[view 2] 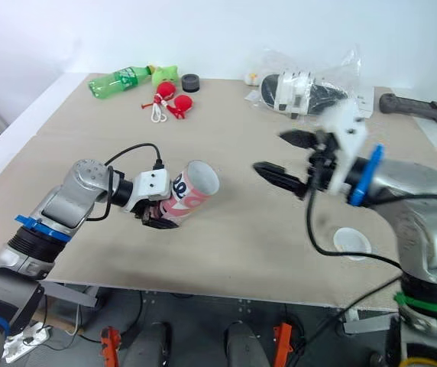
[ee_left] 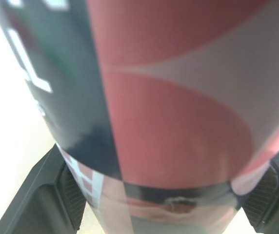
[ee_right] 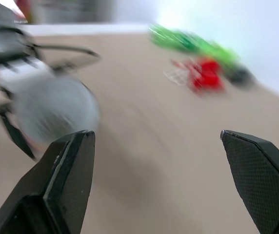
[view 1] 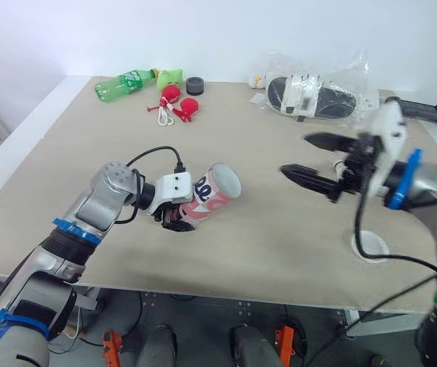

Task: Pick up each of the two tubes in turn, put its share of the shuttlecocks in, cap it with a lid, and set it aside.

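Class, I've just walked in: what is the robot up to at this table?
The left hand is shut on a red and white tube, holding it tilted with its open mouth toward the right hand. The right hand hangs open and empty over the table, aimed at the tube. A white lid lies flat near the table's front edge; the tube is not yet capped.

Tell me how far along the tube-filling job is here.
Done: nothing that I can confirm. In hand: the left hand is shut on one tube, held tilted with its pale end toward the open, empty right hand; I cannot tell what is inside. A white disc, probably a lid, lies on the table by the right arm. Left: filling, capping, setting aside, then the second tube.
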